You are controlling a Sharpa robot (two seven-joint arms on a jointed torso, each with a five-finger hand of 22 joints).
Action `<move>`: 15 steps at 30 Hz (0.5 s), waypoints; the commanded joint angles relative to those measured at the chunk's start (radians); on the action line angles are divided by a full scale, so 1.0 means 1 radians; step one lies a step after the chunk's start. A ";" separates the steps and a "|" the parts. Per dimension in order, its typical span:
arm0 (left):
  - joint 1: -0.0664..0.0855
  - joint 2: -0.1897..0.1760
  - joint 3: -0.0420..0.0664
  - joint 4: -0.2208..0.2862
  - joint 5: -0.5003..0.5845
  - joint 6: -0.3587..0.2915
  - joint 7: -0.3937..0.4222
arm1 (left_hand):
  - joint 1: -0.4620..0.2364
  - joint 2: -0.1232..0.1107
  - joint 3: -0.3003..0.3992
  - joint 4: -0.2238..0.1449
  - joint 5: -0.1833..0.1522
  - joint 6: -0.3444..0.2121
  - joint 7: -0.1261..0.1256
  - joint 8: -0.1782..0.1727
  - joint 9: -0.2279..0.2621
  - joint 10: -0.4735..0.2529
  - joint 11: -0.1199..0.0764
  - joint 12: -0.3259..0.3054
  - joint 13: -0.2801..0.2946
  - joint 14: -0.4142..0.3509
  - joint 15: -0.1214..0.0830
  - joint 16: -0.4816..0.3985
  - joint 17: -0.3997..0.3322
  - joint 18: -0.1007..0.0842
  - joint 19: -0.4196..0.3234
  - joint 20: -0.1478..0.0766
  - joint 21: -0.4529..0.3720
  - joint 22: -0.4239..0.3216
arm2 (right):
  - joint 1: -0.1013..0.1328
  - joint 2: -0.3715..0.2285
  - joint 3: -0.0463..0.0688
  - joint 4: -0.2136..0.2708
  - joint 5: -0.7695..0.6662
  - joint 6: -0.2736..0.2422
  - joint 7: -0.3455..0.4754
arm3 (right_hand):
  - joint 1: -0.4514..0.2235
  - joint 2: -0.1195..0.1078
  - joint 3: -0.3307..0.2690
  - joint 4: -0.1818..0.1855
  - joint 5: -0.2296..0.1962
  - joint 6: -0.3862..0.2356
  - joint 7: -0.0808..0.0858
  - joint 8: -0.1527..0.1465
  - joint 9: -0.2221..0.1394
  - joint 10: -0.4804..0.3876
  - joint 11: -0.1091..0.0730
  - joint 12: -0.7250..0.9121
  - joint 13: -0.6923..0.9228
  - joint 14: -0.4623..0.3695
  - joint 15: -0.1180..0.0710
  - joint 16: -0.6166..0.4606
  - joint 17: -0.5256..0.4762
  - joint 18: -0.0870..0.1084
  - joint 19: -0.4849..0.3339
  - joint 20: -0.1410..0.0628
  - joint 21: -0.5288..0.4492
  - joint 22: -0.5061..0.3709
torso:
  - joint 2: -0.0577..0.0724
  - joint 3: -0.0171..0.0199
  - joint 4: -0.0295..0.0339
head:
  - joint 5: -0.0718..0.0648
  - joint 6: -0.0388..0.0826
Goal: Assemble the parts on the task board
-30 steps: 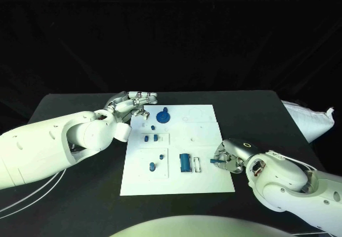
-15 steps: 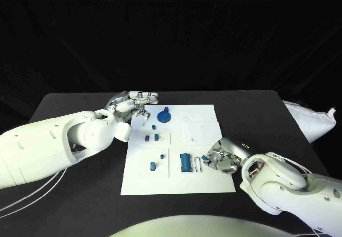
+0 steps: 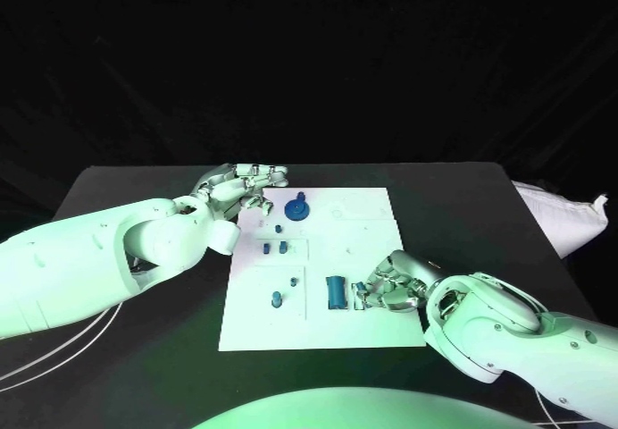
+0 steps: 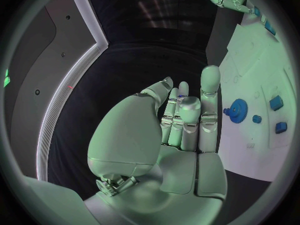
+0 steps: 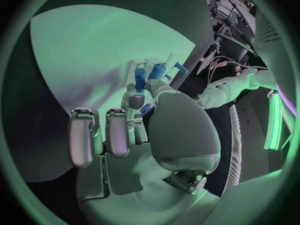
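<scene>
Board (image 3: 367, 323): white plate in the middle of the black table (image 3: 129, 188); flat and stiff by the look of it, probably apt to slide if pushed.
Gear (image 3: 296, 212): round blue toothed piece near the board's far edge; likely light hard plastic; best taken by the rim or the raised knob.
Cylinder (image 3: 336, 290): blue, lying near the board's near edge beside a thin white frame; probably light, smooth and ready to roll; best taken across its sides, mid-length.
Small parts (image 3: 274, 248): short blue pieces by the board's left edge, more nearer the near-left corner; tiny, so fingertip pinch only.
Left hand (image 3: 241, 185): at the board's far-left corner, just beside the gear; fingers nearly straight and close together in the wrist view, nothing in them.
Right hand (image 3: 393, 288): over the board's right edge near the cylinder; a small blue piece (image 5: 145, 109) pinched at thumb and fingertip, other fingers curled.
</scene>
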 commanded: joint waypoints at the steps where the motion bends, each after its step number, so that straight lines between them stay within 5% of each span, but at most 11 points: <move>1: 0.000 0.002 0.001 0.003 0.003 0.020 0.002 | 0.006 0.004 -0.002 -0.006 0.005 -0.005 0.001 0.004 0.001 -0.004 0.001 0.007 0.002 -0.007 -0.003 -0.001 -0.001 0.017 -0.008 0.002 -0.005 -0.002 | 0.000 0.006 0.000 -0.006 0.012 0.039 -0.009 | -0.005 0.002 -0.007 -0.001 0.007 0.003 0.001 -0.004 0.000 0.006 0.001 0.003 0.002 0.062 -0.006 0.006 0.025 -0.008 0.016 -0.005 0.006 0.078 | -0.001 0.0003 0.0006 | -0.001 -0.001; 15: 0.000 0.001 0.001 0.007 0.003 0.021 0.000 | 0.006 0.004 -0.002 -0.006 0.005 -0.005 0.001 0.004 0.001 -0.004 0.001 0.007 0.002 -0.007 -0.003 -0.001 -0.001 0.017 -0.008 0.002 -0.005 -0.002 | 0.002 0.023 0.000 -0.023 -0.017 0.064 -0.014 | -0.033 0.022 -0.036 0.004 -0.020 0.006 0.001 -0.005 0.004 0.009 0.001 0.009 0.009 0.062 -0.005 0.007 0.026 -0.008 0.016 -0.005 0.006 0.078 | 0.000 0.0001 0.0011 | -0.001 -0.004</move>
